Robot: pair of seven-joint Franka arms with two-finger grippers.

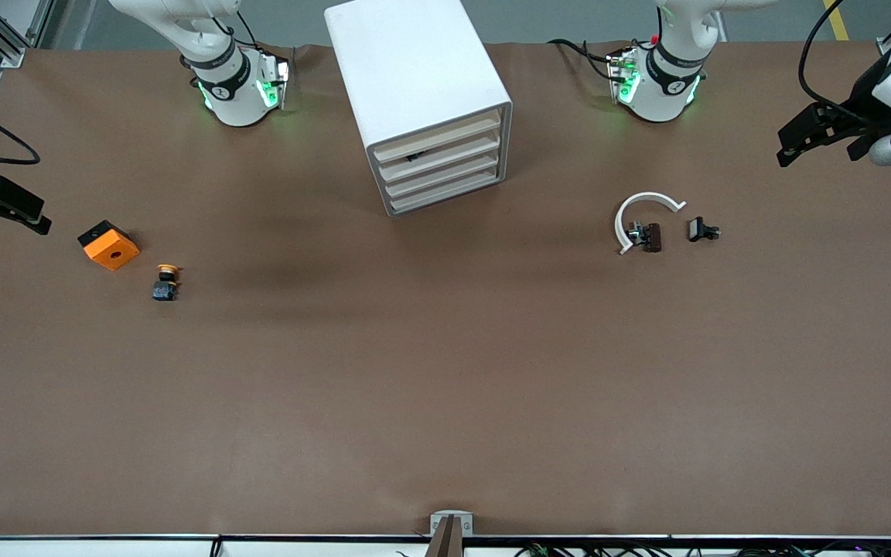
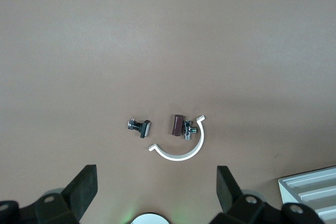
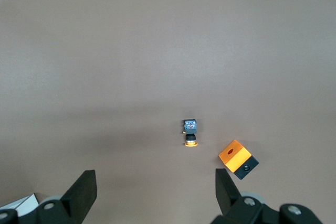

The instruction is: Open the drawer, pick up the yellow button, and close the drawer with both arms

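Brown matte table (image 1: 445, 387) bears boxy white cabinet (image 1: 414, 70).

1 white boxy cabinet (image 1: 414, 85) w/ 4 cream drawers, 1 yellow-capped button (image 1: 166, 281), 1 orange square block (image 1: 109, 246), 2 black clips (image 1: 649, 236), 1 white arc (image 1: 641, 210).

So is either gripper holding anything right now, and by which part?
Nothing is held. The left gripper and the right gripper are both open, empty, above the table.

Robot lab: two arms (image 1: 237, 77), table (image 1: 445, 387)
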